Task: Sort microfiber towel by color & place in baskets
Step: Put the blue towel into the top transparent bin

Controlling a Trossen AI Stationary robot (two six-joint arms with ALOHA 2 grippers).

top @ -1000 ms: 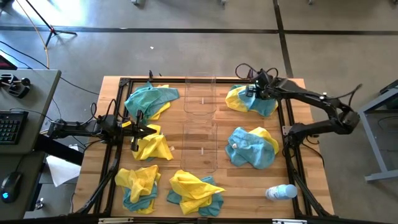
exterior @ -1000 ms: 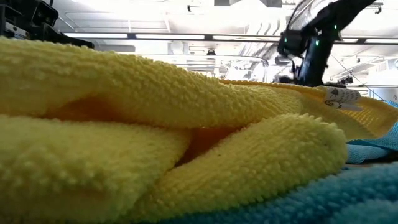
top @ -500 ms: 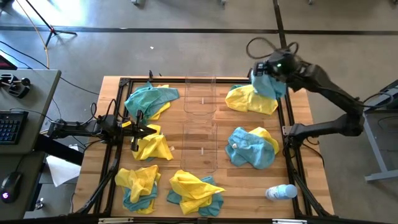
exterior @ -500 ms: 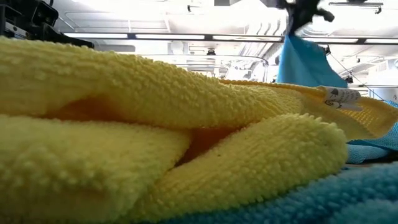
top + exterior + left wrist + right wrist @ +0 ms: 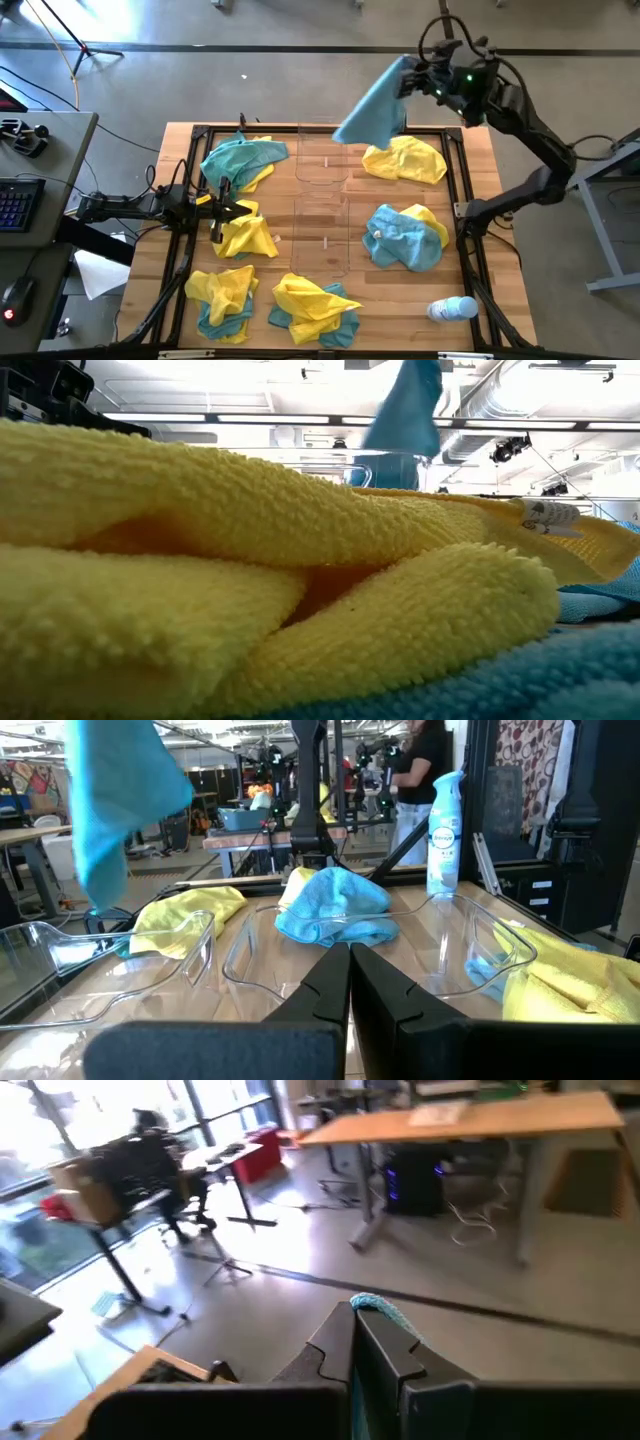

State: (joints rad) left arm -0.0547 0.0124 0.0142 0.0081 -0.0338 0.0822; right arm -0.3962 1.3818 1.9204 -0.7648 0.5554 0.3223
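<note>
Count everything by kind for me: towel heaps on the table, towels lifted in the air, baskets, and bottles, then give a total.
Towel heaps on the table: 6
Teal towel held up by the right gripper: 1
Clear baskets: 2
Plastic bottle: 1
Total: 10

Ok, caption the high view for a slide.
Right end effector lifts a teal towel above the table; left end effector rests beside the baskets.
</note>
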